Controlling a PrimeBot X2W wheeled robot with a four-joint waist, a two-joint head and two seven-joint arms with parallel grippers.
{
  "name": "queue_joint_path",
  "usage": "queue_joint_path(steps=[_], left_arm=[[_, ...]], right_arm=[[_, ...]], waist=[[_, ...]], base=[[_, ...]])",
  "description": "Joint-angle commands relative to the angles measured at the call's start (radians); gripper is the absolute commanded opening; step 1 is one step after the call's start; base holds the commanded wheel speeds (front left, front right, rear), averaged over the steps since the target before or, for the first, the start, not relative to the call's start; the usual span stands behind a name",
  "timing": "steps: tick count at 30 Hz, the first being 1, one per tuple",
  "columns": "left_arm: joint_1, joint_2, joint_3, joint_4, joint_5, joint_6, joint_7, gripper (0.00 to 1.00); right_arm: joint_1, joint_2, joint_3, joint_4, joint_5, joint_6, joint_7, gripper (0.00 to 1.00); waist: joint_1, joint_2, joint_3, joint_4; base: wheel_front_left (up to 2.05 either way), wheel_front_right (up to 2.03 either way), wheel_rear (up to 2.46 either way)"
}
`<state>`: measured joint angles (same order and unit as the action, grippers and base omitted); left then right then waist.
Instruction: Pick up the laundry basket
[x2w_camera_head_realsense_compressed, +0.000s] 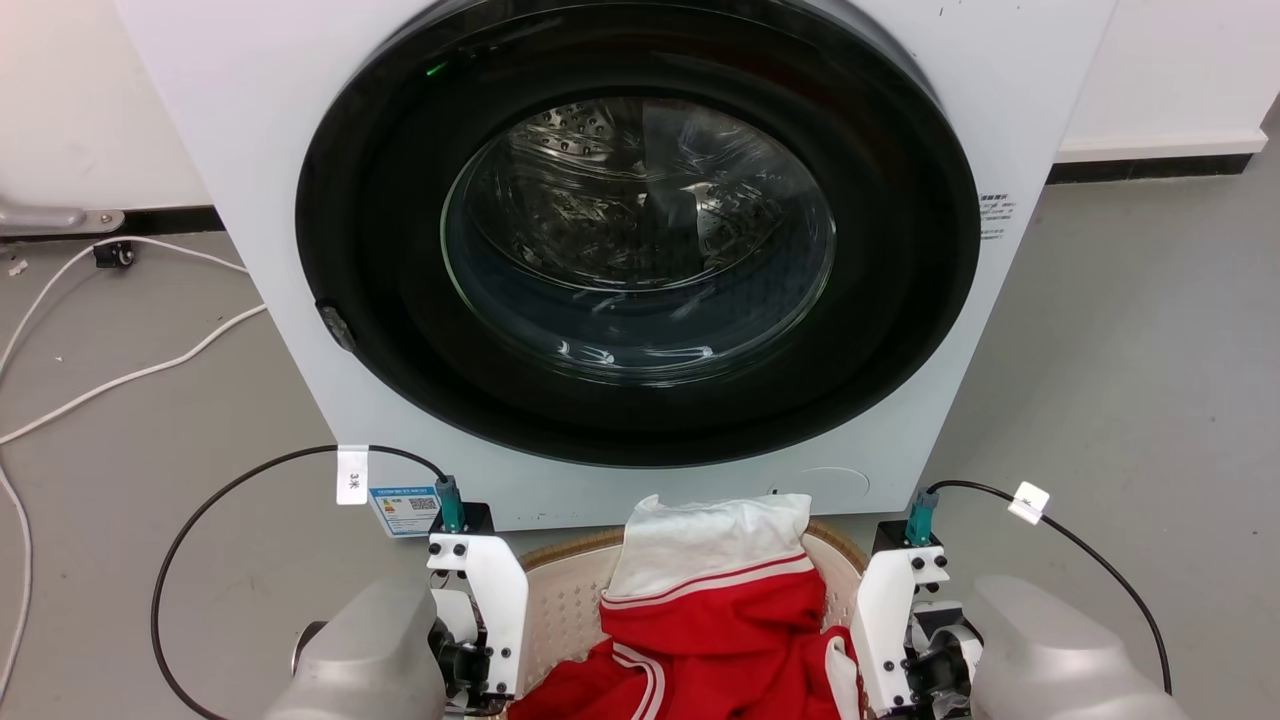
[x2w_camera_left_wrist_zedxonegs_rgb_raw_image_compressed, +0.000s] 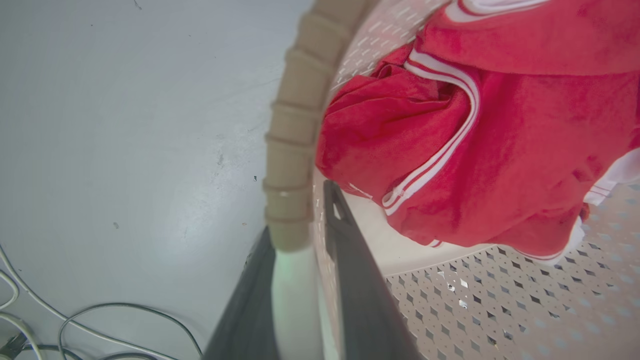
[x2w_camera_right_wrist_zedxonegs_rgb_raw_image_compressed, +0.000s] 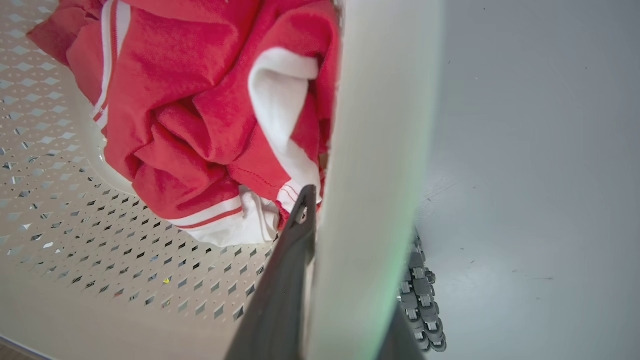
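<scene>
Grey floor (x2w_camera_head_realsense_compressed: 1130, 400) all around, and right at the bottom edge of the head view we have both arms down on either side of the laundry basket (x2w_camera_head_realsense_compressed: 562, 590). The left hand (x2w_camera_left_wrist_zedxonegs_rgb_raw_image_compressed: 298, 215) is closed on the basket's left side: in its wrist view one dark finger sits outside and the other inside the wall, with the white handle (x2w_camera_left_wrist_zedxonegs_rgb_raw_image_compressed: 295, 300) pinched between them just below the brown rim (x2w_camera_left_wrist_zedxonegs_rgb_raw_image_compressed: 292, 150). Over to the right hand (x2w_camera_right_wrist_zedxonegs_rgb_raw_image_compressed: 360, 215), same story: the near finger is pressed against the inside of the white handle (x2w_camera_right_wrist_zedxonegs_rgb_raw_image_compressed: 380, 150), the other finger (x2w_camera_right_wrist_zedxonegs_rgb_raw_image_compressed: 420, 295) is mostly hidden on the floor side, and the handle fills the gap. Whether the basket is off the floor, I cannot tell.

Inside the basket lies a crumpled red garment (x2w_camera_head_realsense_compressed: 720, 640) with white stripes, and its white part (x2w_camera_head_realsense_compressed: 710, 540) is draped over the far rim.

Just behind the basket stands the washing machine (x2w_camera_head_realsense_compressed: 1010, 100), its round dark door (x2w_camera_head_realsense_compressed: 640, 230) shut and the steel drum showing through the glass. A blue label (x2w_camera_head_realsense_compressed: 405, 508) is stuck low on its front. White cables (x2w_camera_head_realsense_compressed: 130, 375) trail over the floor to the left, and a white wall (x2w_camera_head_realsense_compressed: 1170, 70) closes the back.
</scene>
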<state>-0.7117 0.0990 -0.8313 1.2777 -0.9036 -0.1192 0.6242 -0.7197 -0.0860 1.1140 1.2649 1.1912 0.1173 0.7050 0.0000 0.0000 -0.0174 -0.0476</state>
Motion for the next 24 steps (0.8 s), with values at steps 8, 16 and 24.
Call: queue_joint_path(steps=[8, 16, 24], left_arm=[[-0.006, -0.067, -0.015, -0.031, -0.028, -0.021, -0.004, 0.0], [-0.008, -0.068, -0.024, -0.031, -0.043, -0.021, -0.008, 0.0], [-0.013, -0.069, -0.034, -0.032, -0.056, -0.021, -0.011, 0.0]], right_arm=[[-0.012, 0.066, 0.006, -0.034, 0.028, 0.025, -0.009, 0.0], [-0.016, 0.066, 0.013, -0.028, 0.033, 0.025, -0.008, 0.0], [-0.016, 0.066, 0.021, -0.026, 0.04, 0.025, -0.013, 0.0]], waist=[[0.0, 0.0, 0.001, 0.002], [0.0, 0.0, 0.001, 0.004], [0.0, 0.0, 0.0, 0.005]], base=[[0.0, 0.0, 0.0], [0.0, 0.0, 0.0], [0.0, 0.0, 0.0]])
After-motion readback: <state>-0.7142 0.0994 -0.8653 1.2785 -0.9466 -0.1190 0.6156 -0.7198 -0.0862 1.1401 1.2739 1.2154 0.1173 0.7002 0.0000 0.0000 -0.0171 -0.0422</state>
